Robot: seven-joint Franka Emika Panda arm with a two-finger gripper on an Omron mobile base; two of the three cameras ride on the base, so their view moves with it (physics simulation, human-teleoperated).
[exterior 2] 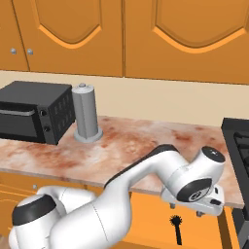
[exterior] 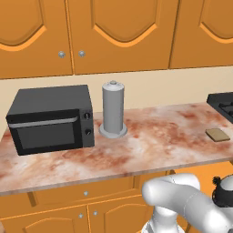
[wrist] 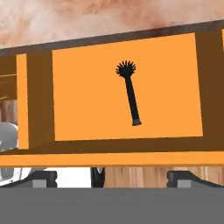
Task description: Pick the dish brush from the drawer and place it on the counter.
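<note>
The drawer (wrist: 87, 105) stands pulled out below the counter (wrist: 87, 17), its plain orange floor in full sight. The black dish brush (wrist: 130, 94) lies alone on that floor, round head toward the counter, handle pointing to the drawer's front. My gripper (wrist: 114, 179) hovers above the drawer's front edge, open, its fingertips (wrist: 41, 178) far apart with nothing between them. From the right base view the gripper (exterior 2: 187, 208) hangs just under the counter (exterior 2: 126, 146) edge, above the brush (exterior 2: 176, 227) in the drawer (exterior 2: 146, 221).
On the counter (exterior: 150, 145) stand a black microwave (exterior: 50, 119) at the left and a grey cylinder (exterior: 113, 109) beside it. A flat brown sponge (exterior: 217, 134) lies near the black stove (exterior: 223, 104) at the right. Orange cabinets hang above.
</note>
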